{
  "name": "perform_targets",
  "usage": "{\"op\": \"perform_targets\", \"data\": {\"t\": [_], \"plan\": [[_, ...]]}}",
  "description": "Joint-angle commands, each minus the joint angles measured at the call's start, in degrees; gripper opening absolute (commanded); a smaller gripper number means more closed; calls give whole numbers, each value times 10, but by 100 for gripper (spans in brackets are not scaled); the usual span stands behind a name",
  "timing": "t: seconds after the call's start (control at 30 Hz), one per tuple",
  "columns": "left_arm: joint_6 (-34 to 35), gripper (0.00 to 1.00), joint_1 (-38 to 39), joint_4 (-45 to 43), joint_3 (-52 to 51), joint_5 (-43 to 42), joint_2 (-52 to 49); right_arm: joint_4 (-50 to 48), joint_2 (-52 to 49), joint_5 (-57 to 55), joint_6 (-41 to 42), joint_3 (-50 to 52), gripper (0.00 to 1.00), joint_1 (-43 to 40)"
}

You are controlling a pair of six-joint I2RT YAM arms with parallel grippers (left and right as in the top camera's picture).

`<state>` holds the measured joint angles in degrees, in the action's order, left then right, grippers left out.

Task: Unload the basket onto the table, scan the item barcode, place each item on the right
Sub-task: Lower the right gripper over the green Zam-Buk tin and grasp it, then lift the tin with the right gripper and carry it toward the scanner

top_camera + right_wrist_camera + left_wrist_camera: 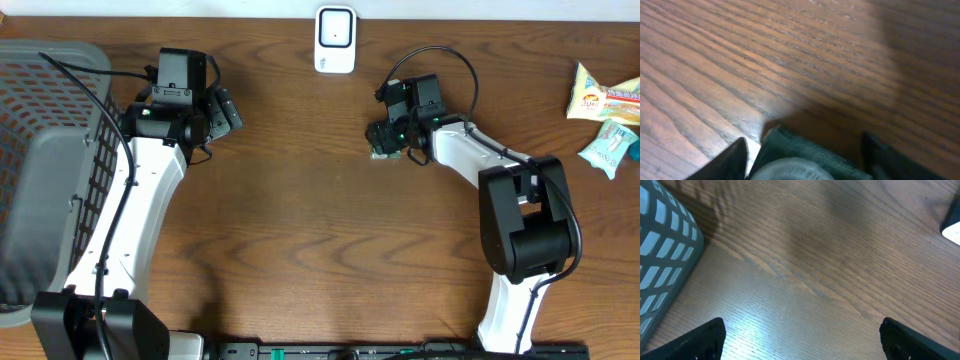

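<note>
Between the fingers of my right hand: one dark green item, lying on the worktop. It has a pale rounded part on top, and its near end is cut off by the frame. The hand is partly open, one finger on either side; I cannot tell whether they press it. Markings are too blurred to read.

Worktop: one, brown wood, strong grain, with a pale strip beyond the far edge.

My left hand: spread wide, holding nothing, well above the wood.

Grey mesh basket: one, beside my left arm, partly out of frame.

White scanner: one, at the far edge, well apart from the item.

Snack packets: two, far right, one cream and one pale blue.
</note>
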<state>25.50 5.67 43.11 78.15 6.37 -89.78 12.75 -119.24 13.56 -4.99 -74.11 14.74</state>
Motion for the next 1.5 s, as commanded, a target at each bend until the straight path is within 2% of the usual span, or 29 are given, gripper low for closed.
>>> {"op": "perform_targets", "data": {"t": [0.0, 0.07, 0.1, 0.13, 0.17, 0.37, 0.53, 0.73, 1.03, 1.17, 1.47], "plan": [[1, 98, -2, 2, -3, 8, 1, 18, -2, 7, -10, 2, 55, -1], [1, 98, -2, 2, -3, 8, 1, 29, 1, 5, 1, 2, 57, -1], [1, 98, -2, 1, -3, 8, 1, 34, 3, 3, 10, 2, 69, -1], [1, 98, -2, 2, -3, 7, 1, 40, 7, 3, 23, 2, 96, -1], [1, 98, -2, 2, -3, 8, 1, 47, 12, 1, 40, 0, 99, -1], [1, 98, -3, 2, -3, 8, 1, 81, 75, -33, 116, -10, 99, 0], [1, 98, -2, 2, -3, 8, 1, 118, 122, -71, 118, -10, 99, 10], [1, 98, -2, 2, -3, 8, 1, 167, 89, -170, 143, -9, 99, 38], [1, 98, -2, 2, -3, 8, 1, 172, 41, -196, 157, -9, 99, 79], [1, 98, -3, 2, -3, 8, 1, 168, 40, -216, 157, -9, 91, 83], [1, 98, -3, 2, -3, 8, 1, 146, 38, -216, 157, -9, 85, 81]]}}
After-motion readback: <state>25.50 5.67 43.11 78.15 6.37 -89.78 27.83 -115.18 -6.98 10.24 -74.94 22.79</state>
